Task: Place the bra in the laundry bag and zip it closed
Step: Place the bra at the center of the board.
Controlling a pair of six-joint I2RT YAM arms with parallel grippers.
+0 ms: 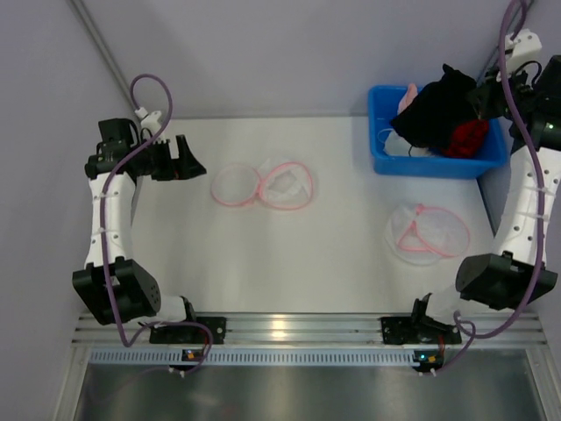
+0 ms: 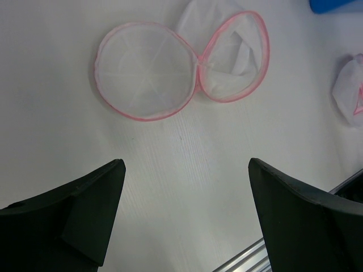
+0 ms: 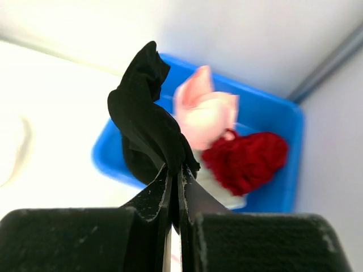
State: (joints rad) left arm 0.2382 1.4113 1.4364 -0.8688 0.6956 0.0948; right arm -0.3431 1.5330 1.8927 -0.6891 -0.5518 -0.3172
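Note:
My right gripper is shut on a black bra and holds it hanging above the blue bin. In the top view the bra drapes over the bin beside the right gripper. An open round white mesh laundry bag with pink trim lies flat on the table, its two halves spread side by side; it also shows in the left wrist view. My left gripper is open and empty, above the bare table just left of the bag in the top view.
The blue bin at the back right also holds a pink garment, a red garment and something white. A second laundry bag, white with pink trim, lies at the right of the table. Metal rail along the near edge.

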